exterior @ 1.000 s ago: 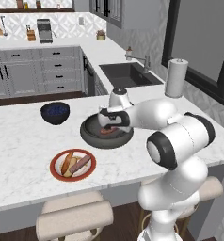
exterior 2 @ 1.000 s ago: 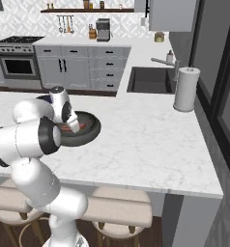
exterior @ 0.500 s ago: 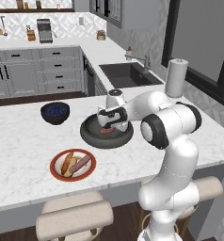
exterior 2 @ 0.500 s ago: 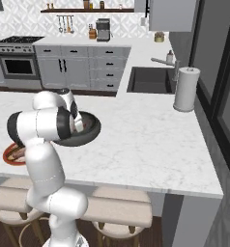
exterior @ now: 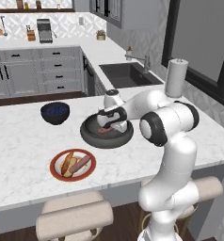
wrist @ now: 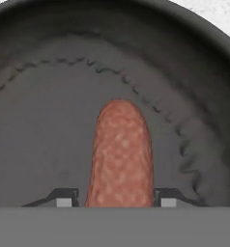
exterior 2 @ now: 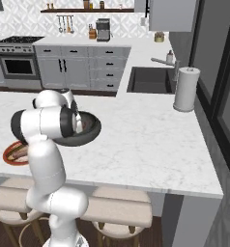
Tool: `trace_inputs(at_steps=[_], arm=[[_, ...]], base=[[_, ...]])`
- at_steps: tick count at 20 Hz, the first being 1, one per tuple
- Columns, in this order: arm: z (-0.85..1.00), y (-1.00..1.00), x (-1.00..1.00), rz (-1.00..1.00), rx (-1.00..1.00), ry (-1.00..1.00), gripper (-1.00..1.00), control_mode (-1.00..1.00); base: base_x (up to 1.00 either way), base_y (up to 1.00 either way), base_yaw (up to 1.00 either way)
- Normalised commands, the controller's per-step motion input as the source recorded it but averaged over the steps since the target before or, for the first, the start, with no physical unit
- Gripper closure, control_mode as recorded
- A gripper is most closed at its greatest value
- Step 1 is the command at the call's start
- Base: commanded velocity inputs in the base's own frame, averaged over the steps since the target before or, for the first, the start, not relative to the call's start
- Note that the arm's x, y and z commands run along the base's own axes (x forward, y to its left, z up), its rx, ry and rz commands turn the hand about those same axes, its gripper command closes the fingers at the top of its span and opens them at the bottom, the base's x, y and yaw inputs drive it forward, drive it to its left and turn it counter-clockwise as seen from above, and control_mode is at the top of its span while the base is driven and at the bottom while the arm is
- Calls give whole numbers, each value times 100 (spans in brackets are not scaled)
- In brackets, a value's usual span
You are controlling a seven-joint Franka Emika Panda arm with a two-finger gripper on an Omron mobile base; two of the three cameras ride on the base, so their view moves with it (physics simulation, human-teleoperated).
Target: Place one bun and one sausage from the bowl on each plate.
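The wide dark grey bowl point(exterior: 92, 138) sits mid-counter, and it also appears behind my arm point(exterior 2: 92, 130). My gripper point(exterior: 109, 128) reaches down inside it. In the hand view the gripper point(wrist: 116, 198) is open, with a fingertip point(wrist: 64, 198) on either side of a reddish sausage point(wrist: 121, 152) that lies on the bowl's floor point(wrist: 44, 140). The red-rimmed plate point(exterior: 56, 170) near the counter's front holds a bun point(exterior: 67, 163) and a sausage point(exterior: 80, 164); my arm partly hides this plate point(exterior 2: 11, 153). The light blue plate is out of view.
A smaller dark blue bowl point(exterior: 55, 113) stands left of the grey bowl. A paper towel roll point(exterior: 176, 77) stands at the back right beside the sink point(exterior: 128, 75). Stools point(exterior: 74, 219) line the counter's front edge.
My elbow has swung in toward the bowl and the arm has folded tighter. The gripper has sunk a little lower inside the bowl.
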Motion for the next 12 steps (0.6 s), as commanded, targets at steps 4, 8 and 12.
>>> trace_inputs(at_steps=[4, 8, 12], arm=[[56, -25, -24, -7, 2, -7, 100, -100], [100, -65, -84, -3, 13, -13, 100, -100], [100, -62, -100, 0, 18, -2, 100, -100]], base=[[0, 0, 0], [0, 0, 0], [0, 0, 0]])
